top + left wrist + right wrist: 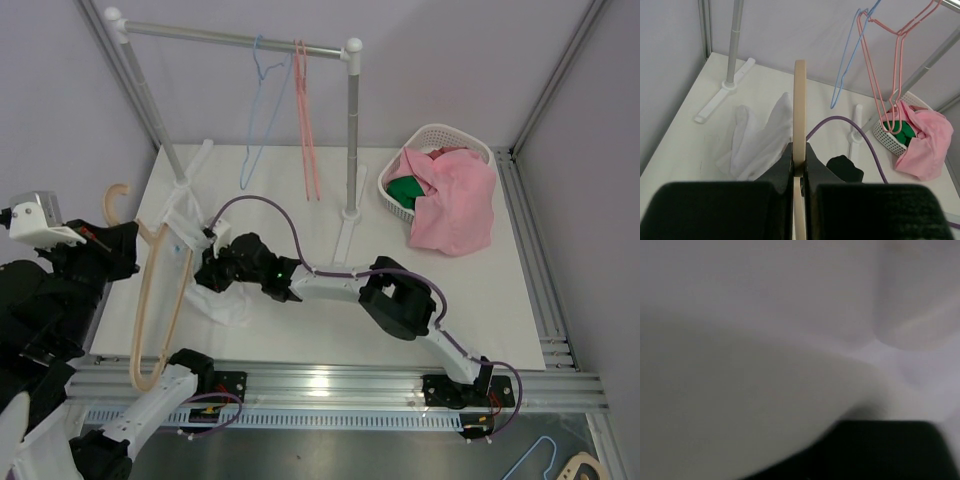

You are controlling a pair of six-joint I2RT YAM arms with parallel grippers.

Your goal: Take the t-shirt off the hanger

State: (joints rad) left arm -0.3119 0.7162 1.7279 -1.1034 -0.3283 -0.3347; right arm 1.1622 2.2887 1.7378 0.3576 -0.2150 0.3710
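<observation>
A beige hanger [150,300] is held off the table's left edge, its hook [115,195] pointing away. My left gripper [128,248] is shut on it; in the left wrist view the hanger [799,100] stands pinched between the black fingers [785,165]. The white t-shirt [228,305] is still partly on the hanger and also shows in the left wrist view [757,140]. My right gripper [215,268] is down in the cloth and seems shut on it. The right wrist view is filled with blurred white t-shirt [765,340] above one black finger [885,450].
A clothes rack [235,40] stands at the back with a blue wire hanger [262,95] and a pink one [303,110]. Its white feet [190,180] rest on the table. A white basket [420,165] with pink cloth [455,205] sits at the back right.
</observation>
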